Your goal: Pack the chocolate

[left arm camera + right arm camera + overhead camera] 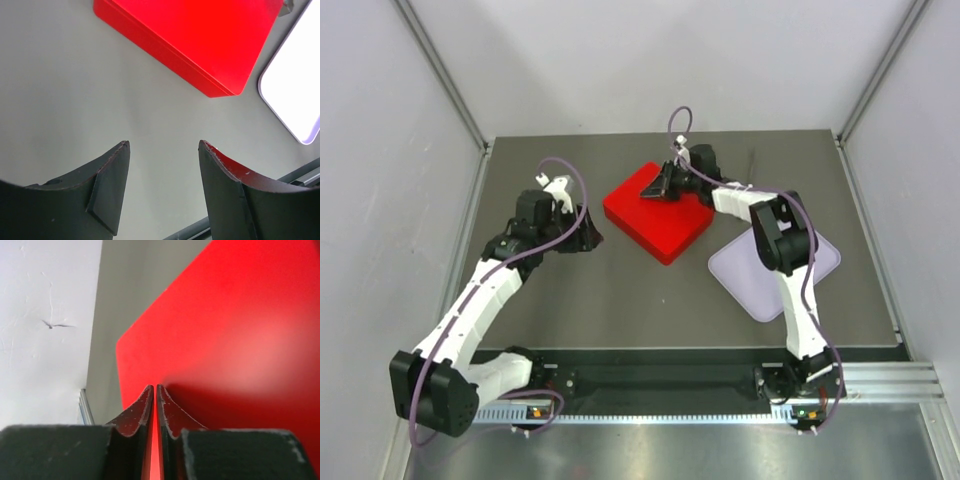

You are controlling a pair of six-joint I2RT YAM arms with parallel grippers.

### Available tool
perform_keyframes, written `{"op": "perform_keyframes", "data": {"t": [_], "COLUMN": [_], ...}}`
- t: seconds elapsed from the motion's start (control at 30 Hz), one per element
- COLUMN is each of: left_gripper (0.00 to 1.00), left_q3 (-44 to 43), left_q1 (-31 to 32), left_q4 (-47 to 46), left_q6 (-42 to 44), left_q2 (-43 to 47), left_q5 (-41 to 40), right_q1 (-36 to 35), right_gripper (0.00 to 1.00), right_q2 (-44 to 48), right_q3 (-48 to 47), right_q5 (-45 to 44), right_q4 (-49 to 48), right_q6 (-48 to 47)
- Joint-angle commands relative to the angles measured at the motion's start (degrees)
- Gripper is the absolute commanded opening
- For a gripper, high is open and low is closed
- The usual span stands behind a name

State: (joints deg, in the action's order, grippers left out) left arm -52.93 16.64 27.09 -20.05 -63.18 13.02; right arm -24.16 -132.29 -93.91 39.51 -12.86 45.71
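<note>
A dull grey table (620, 300) fills the floor of a white-walled booth, and everything I say of place hangs off the red box (655, 215) lying a little beyond its middle. Nearest me, on the box's right and just beside its near corner, is a pale lilac tray (740, 270), bare where I can see it, with my right forearm crossing over it. Left of the box and apart from it hangs my left gripper (592, 235), jaws standing about half wide with nothing between them, only bare table below. Then the box itself: its flat top is unbroken red, so I judge the lid is on. Farthest out, my right gripper (655, 188) sits over the far part of that lid, jaws pinched tight together and empty, tips at or just above the surface; I cannot tell if they touch. The chocolate I cannot find in any view; it may be under the lid, but that is a guess. The risks I see: pushing down or sideways with the closed tips on so smooth a lid could skid the box across the table or tilt it. Reaching in with my left jaws too low could knock its edge. My right elbow could drag the tray.
</note>
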Motion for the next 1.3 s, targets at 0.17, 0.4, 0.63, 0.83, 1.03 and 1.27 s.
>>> {"op": "perform_keyframes", "data": {"t": [0.17,0.4,0.63,0.83,1.03,1.27], "left_gripper": [0.63,0.67,0.99,0.99,0.99,0.99], "left_q3": [0.5,2.2,4.7,8.1,8.5,8.6], "left_q1": [0.4,0.7,1.5,1.5,1.7,2.3], "left_q4": [-3.4,-9.7,-16.1,-20.7,-21.1,-20.9], "left_q6": [2.0,1.8,-0.5,-2.0,-1.5,-1.2], "left_q2": [4.6,9.0,12.0,17.3,18.7,18.4], "left_q5": [2.8,12.6,22.6,21.5,22.0,21.6], "right_q1": [2.6,-4.7,-7.1,-7.0,-7.0,-7.0], "right_gripper": [0.24,0.99,1.00,1.00,1.00,1.00], "right_q2": [26.5,55.7,83.2,99.0,101.8,96.3], "right_q3": [5.2,26.0,42.8,51.7,51.4,49.2], "right_q5": [-2.3,-26.9,-48.9,-55.6,-55.6,-55.4], "right_q4": [17.6,28.8,37.1,38.6,40.0,42.9], "right_q6": [-12.6,-23.2,-23.4,-21.2,-19.5,-18.4]}}
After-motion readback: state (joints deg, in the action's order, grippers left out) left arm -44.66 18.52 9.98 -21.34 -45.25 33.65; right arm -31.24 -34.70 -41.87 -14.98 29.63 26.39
